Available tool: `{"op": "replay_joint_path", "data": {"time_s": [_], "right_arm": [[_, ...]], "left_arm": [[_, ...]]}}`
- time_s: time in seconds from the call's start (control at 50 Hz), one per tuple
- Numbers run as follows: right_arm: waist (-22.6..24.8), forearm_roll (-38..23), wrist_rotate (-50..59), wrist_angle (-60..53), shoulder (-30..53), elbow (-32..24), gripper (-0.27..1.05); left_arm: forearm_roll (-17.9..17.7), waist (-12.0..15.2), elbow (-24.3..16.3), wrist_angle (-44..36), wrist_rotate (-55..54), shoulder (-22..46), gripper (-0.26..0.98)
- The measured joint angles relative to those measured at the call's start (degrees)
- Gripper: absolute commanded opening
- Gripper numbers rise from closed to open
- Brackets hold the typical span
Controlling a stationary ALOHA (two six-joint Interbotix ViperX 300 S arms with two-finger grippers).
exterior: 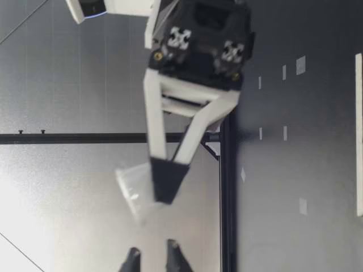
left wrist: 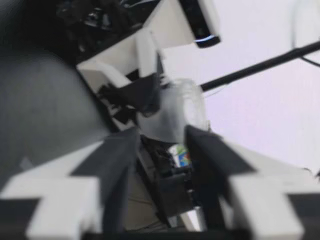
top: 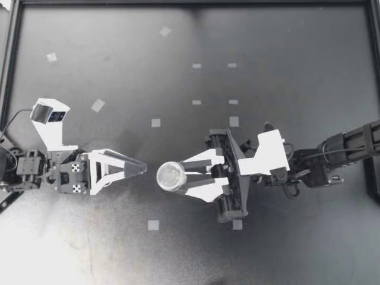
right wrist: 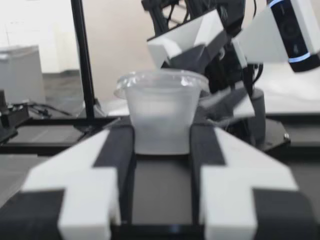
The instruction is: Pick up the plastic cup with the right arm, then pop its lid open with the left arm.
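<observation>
Right tool [top: 184, 177] clamps the lidded cup [top: 170, 176]; squeeze gently, I'd say. Left tool [top: 142, 168], tips apart, sits at its nine o'clock.

Dark matte table [top: 285, 47], edged by a black rail [top: 190, 3]. Dotted flat across it, small pale tape squares [top: 155, 122] (four set in two neat pairs), plus three tilted pieces [top: 98, 105] off toward the left.

Glare bleaches the table [top: 53, 255]; the left wrist view is blurred.
</observation>
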Motion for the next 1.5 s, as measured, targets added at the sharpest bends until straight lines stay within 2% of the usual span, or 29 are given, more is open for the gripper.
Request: {"op": "replay_joint_path", "data": {"time_s": [0.34,0.52,0.7,0.94,1.26,1.38,1.5], "right_arm": [[0.0,0.0,-0.62,1.32,2.55,-2.72,0.24],[0.0,0.0,-0.62,2.46,3.43,-3.69,0.24],[0.0,0.18,-0.62,8.53,4.13,-4.92,0.24],[0.0,2.37,1.58,10.99,5.89,-3.69,0.22],[-0.26,2.64,3.16,12.3,4.83,-0.18,0.22],[-0.18,2.64,4.39,13.01,1.49,0.35,0.22],[-0.26,2.46,8.17,13.36,-1.76,0.79,0.22]], "left_arm": [[2.55,0.0,0.0,0.88,-12.13,-0.44,0.52],[2.72,0.0,0.18,0.88,-12.22,-0.53,0.52],[2.72,0.0,0.09,0.97,-11.95,-0.53,0.52],[3.08,-0.09,-0.09,0.62,-10.99,-0.62,0.52],[3.16,-0.18,-0.18,1.93,-1.41,-2.64,0.52],[2.72,-0.18,-0.09,6.15,10.11,-2.64,0.51],[1.14,-0.18,-0.09,10.46,27.69,-2.9,0.51]]}}
